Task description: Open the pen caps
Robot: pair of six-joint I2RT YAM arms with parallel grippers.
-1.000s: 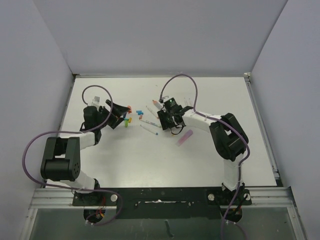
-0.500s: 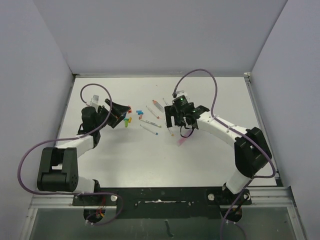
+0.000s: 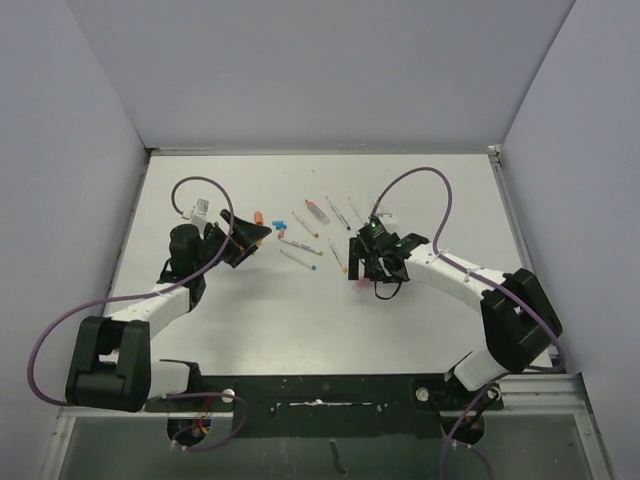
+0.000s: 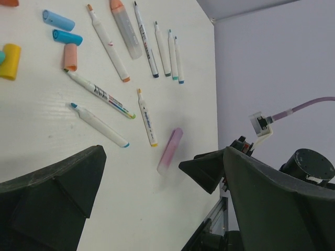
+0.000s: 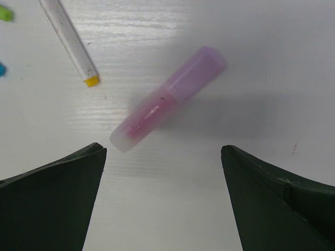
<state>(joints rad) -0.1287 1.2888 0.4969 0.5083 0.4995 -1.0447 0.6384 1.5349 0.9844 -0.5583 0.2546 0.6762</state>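
Loose pen caps lie at the top left of the left wrist view: light blue (image 4: 58, 20), blue (image 4: 67, 37), orange (image 4: 70, 56) and yellow (image 4: 10, 61). Several uncapped white pens (image 4: 107, 42) lie fanned beside them. A pink marker (image 5: 167, 99) with a lavender end lies flat just ahead of my right gripper (image 5: 162, 151), which hangs open over bare table with nothing between its fingers. My left gripper (image 4: 141, 159) is open too and empty, hovering near the caps (image 3: 259, 216). From above, the right gripper (image 3: 366, 266) is right by the pink marker (image 3: 357, 285).
A white pen with a yellow tip (image 5: 70, 44) and a green cap (image 5: 4, 13) lie left of the pink marker. Grey walls enclose the white table (image 3: 300, 330) on three sides. The right arm's purple cable (image 3: 420, 180) arcs over the table.
The right arm has swung from the pen cluster toward the near right and its jaws have opened over the pink marker. The left gripper has shifted slightly right.
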